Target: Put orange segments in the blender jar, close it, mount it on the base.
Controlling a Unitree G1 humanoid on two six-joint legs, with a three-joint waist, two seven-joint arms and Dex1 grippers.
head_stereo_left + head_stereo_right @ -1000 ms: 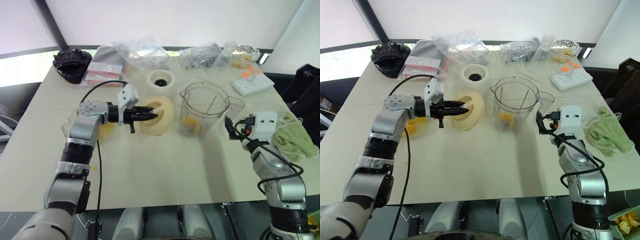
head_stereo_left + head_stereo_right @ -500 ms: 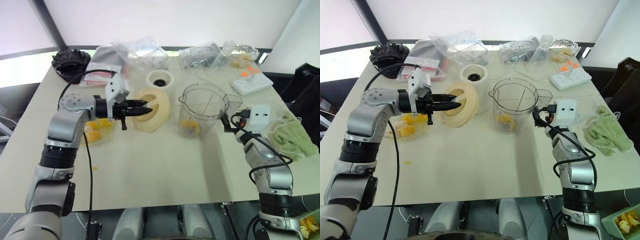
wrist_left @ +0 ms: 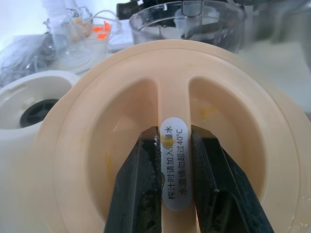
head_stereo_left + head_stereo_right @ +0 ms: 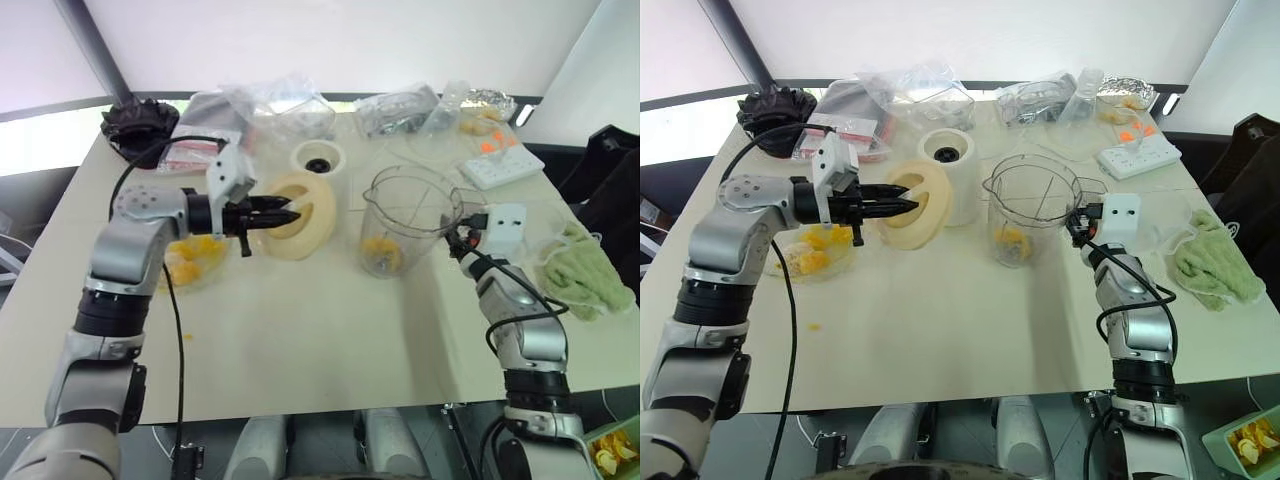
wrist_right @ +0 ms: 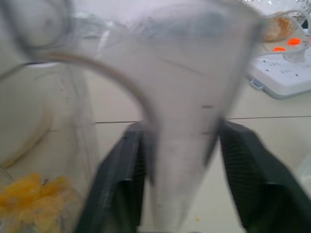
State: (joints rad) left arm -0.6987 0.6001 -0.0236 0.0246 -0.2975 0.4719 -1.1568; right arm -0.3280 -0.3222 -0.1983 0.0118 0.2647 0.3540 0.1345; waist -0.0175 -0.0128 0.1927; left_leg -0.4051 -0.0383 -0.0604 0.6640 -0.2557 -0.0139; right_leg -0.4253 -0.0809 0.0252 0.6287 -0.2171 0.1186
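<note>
We are at the closing step; left gripper [image 3: 167,194] pinches the lid [image 4: 297,214] beside the blender jar [image 4: 410,220]; right gripper [image 5: 182,184] straddles its handle [image 5: 182,121], grasp unclear; next, seat the lid squarely.

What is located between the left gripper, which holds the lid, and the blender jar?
In the left eye view, bare tabletop separates the lid, held by the left gripper, from the blender jar. The white base stands farther back.

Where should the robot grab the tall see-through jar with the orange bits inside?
Best by the side handle of the tall clear plastic blender jar, coming level from the robot's right. The jar stands upright with that handle sticking out toward the right claw, whose two fingers already sit on either side of it.
</note>
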